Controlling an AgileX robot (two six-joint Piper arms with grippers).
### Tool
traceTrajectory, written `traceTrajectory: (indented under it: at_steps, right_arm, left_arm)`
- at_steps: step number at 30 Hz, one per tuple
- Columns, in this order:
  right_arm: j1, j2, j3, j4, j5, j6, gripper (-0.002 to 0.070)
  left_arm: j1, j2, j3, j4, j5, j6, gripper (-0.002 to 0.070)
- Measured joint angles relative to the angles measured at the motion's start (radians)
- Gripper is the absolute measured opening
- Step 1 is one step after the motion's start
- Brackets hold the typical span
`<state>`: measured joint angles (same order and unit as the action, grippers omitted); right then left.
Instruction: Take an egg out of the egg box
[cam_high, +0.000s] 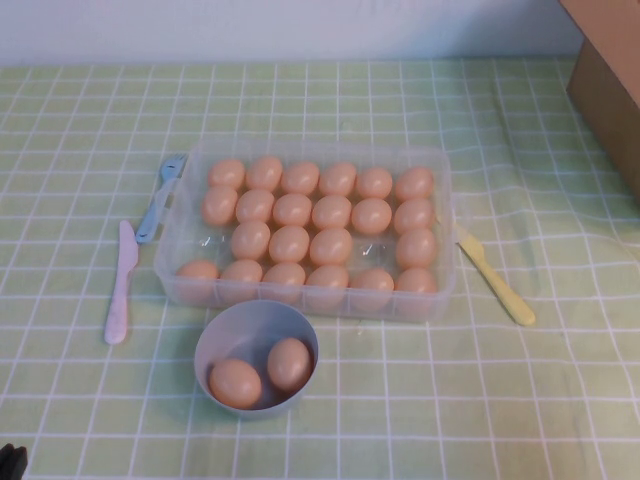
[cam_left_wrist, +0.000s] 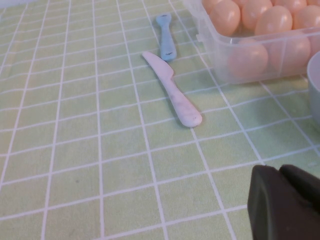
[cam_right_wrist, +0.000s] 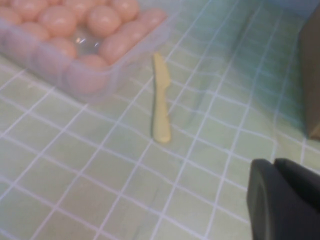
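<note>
left gripper (cam_left_wrist: 287, 202) still, right gripper (cam_right_wrist: 285, 197) moving, both at near table edge, finger state can't tell. egg box (cam_high: 436, 298) mid-table, nearly full; target egg (cam_high: 289, 244) inside. reach step not begun; next needs approach from above.

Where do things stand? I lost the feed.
Left gripper still, right gripper moving, both off the egg box. Two eggs in bowl. Nothing in the way.

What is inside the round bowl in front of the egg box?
Two eggs lie inside the bowl. The bowl floor beneath them is hidden. Left gripper and right gripper are aside.
</note>
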<state>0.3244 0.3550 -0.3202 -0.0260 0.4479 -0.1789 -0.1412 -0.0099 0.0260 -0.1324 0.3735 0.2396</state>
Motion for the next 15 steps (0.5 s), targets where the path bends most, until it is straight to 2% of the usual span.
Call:
traceTrajectory:
  at_steps: [7, 15]
  right_arm:
    - [-0.105, -0.285, 0.156, 0.036, -0.108, 0.0, -0.0017]
    - [-0.164, -0.363, 0.209, 0.102, -0.126, 0.0, -0.0017]
  left_arm:
    - [0.0, 0.0, 0.0, 0.0, 0.0, 0.0, -0.0004]
    - [0.0, 0.0, 0.0, 0.0, 0.0, 0.0, -0.0004]
